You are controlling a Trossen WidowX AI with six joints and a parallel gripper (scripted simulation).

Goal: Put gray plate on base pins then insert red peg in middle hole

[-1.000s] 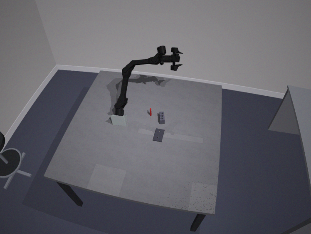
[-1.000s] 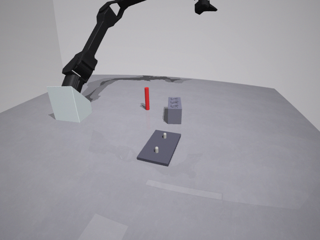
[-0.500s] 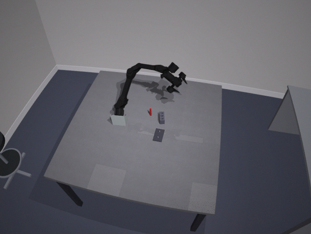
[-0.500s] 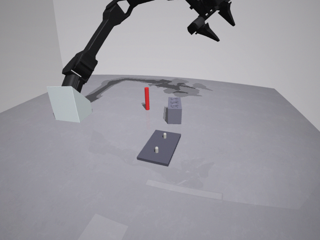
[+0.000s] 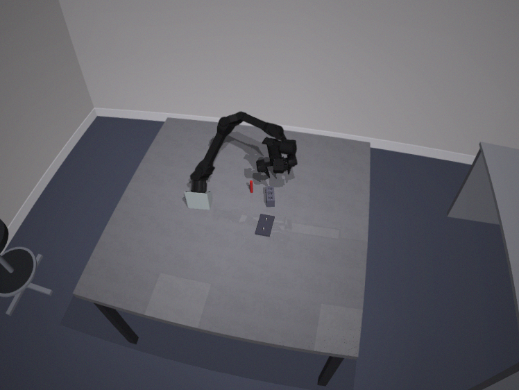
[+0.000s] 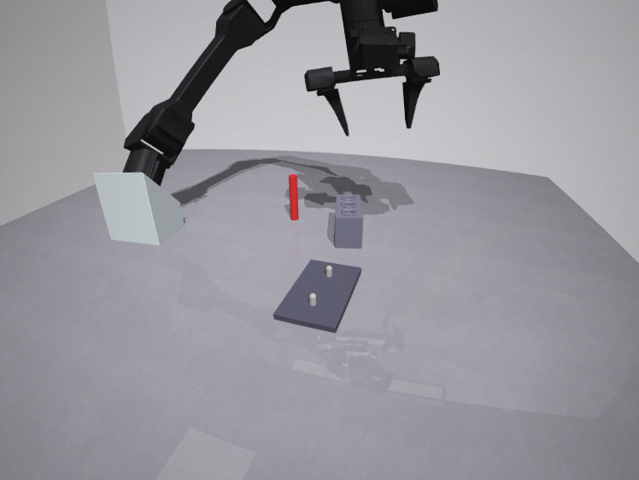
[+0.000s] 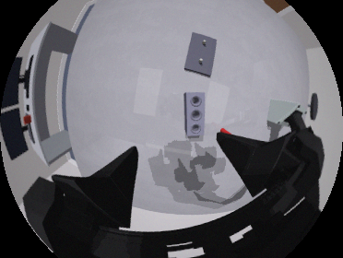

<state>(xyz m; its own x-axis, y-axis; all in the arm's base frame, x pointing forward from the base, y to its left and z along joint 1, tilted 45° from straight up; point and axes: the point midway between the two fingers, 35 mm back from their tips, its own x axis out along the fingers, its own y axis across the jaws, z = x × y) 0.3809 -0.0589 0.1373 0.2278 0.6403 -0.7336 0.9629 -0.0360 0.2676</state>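
Observation:
The gray plate (image 5: 270, 201) (image 6: 348, 233) (image 7: 188, 122) is a thick block with three holes in its top, sitting on the table apart from the base. The flat dark base (image 5: 259, 230) (image 6: 294, 305) (image 7: 193, 57) lies in front of it, with two pale pins (image 6: 329, 272) (image 6: 312, 300) standing bare. The red peg (image 5: 251, 187) (image 6: 294, 198) (image 7: 224, 132) stands upright on the table to the left of the plate in the top and exterior views; a finger hides most of it in the wrist view. My gripper (image 5: 278, 174) (image 6: 378, 131) (image 7: 178, 143) is open and empty, high above the table and behind the plate.
A pale green wedge-shaped block (image 5: 198, 200) (image 6: 129, 211) (image 7: 282, 110) stands at the arm's base, left of the peg in the top and exterior views. The arm (image 5: 214, 148) (image 6: 206, 67) arches over the back of the table (image 5: 234, 268). Its shadow falls behind the peg and plate.

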